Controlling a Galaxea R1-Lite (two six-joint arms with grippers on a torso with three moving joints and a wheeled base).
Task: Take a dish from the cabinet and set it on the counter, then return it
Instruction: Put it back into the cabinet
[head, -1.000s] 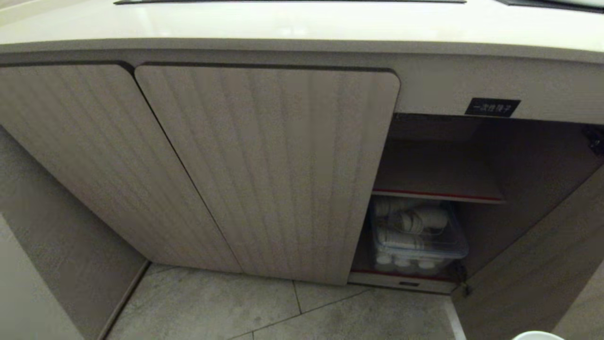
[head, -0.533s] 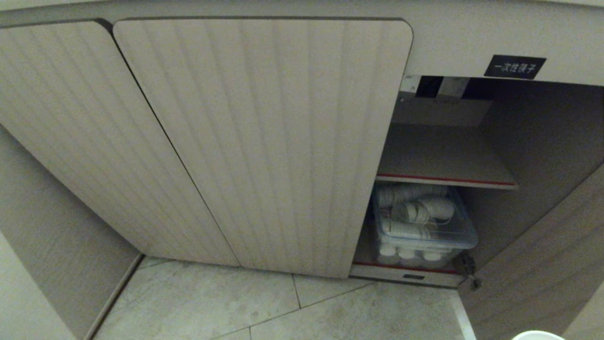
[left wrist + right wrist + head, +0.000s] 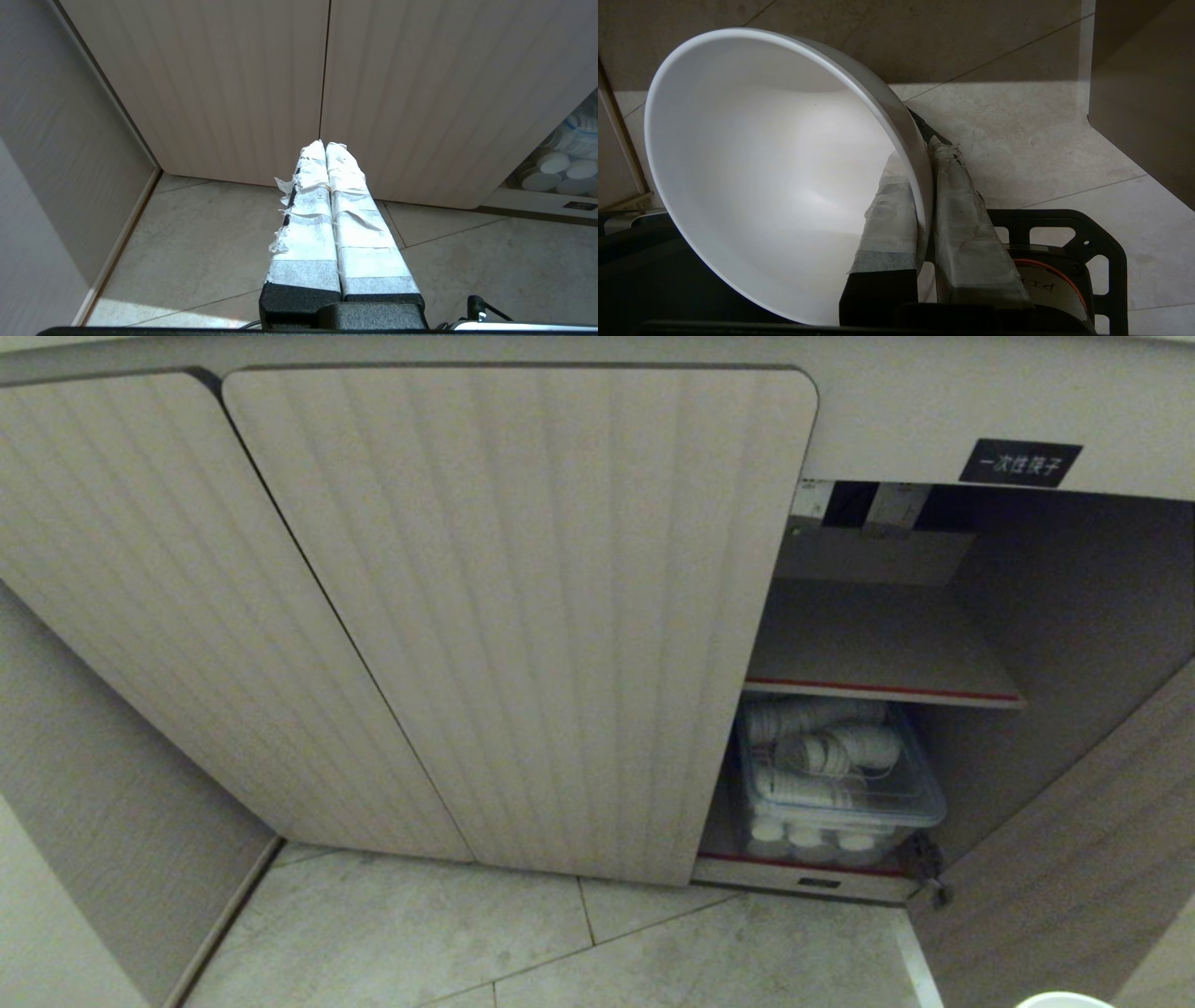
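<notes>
Tiled floor (image 3: 560,952) before open cabinet (image 3: 934,644); right tool (image 3: 924,186) clamps bowl (image 3: 775,168) rim, left tool (image 3: 325,145) together; thin rim grip may slip during shelving.

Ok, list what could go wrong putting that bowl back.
1. The right claw pinches only the bowl wall at the rim; the glossy bowl could slip.
2. The cabinet opening is narrow beside the open door; the bowl may clip it.
3. A plastic bin fills the lower shelf.

We take this for a kitchen: ribbed cabinet (image 3: 523,616) doors at centre, a tub of stacked cups (image 3: 831,784) lower right, tiled floor (image 3: 579,952) below.
</notes>
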